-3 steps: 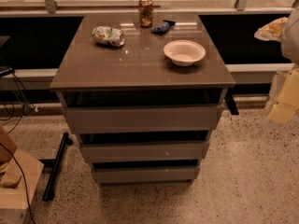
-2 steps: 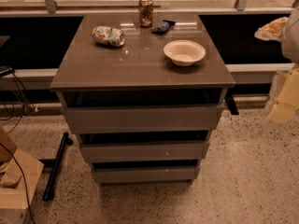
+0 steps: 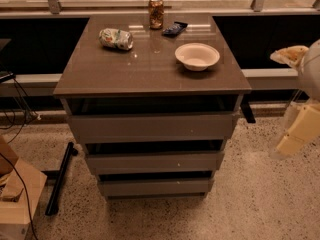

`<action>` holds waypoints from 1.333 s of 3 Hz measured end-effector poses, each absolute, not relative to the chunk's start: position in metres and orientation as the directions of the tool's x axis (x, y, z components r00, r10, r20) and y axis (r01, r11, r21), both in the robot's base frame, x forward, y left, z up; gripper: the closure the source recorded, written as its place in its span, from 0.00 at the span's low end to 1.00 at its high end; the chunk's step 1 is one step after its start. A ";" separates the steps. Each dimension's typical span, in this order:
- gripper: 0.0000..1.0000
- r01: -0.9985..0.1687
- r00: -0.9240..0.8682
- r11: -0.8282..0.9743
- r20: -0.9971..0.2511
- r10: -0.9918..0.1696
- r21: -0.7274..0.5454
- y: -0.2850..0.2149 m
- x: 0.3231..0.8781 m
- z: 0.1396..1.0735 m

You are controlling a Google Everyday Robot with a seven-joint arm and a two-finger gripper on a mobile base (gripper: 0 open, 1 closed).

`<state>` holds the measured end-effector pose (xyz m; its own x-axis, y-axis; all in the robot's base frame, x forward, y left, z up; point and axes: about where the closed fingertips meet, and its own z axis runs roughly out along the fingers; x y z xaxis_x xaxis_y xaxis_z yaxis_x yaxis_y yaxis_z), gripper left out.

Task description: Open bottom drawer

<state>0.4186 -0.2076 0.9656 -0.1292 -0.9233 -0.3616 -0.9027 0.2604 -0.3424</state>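
Tabletop (image 3: 125, 71) holds one bowl (image 3: 197, 56), one can (image 3: 156, 12); three drawers (image 3: 150, 128) below, bottom drawer (image 3: 155, 187) lowest; gripper (image 3: 300, 131) at right edge, open and empty.

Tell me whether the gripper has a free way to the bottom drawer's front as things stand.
Probably yes. The gripper hangs right of the cabinet, apart from it, and only bare floor lies before the bottom drawer; nothing blocks its front.
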 end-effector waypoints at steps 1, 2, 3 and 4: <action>0.00 -0.901 -0.143 0.301 -0.441 -0.886 -0.312 -0.208 0.416 0.935; 0.00 -0.903 -0.154 0.330 -0.507 -0.848 -0.276 -0.207 0.419 0.908; 0.00 -0.903 -0.154 0.330 -0.507 -0.848 -0.276 -0.207 0.419 0.908; 0.00 -0.904 -0.140 0.318 -0.504 -0.852 -0.287 -0.205 0.423 0.894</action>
<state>0.4225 -0.2051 0.8936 -0.1404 -0.8523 -0.5039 -0.9037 0.3182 -0.2865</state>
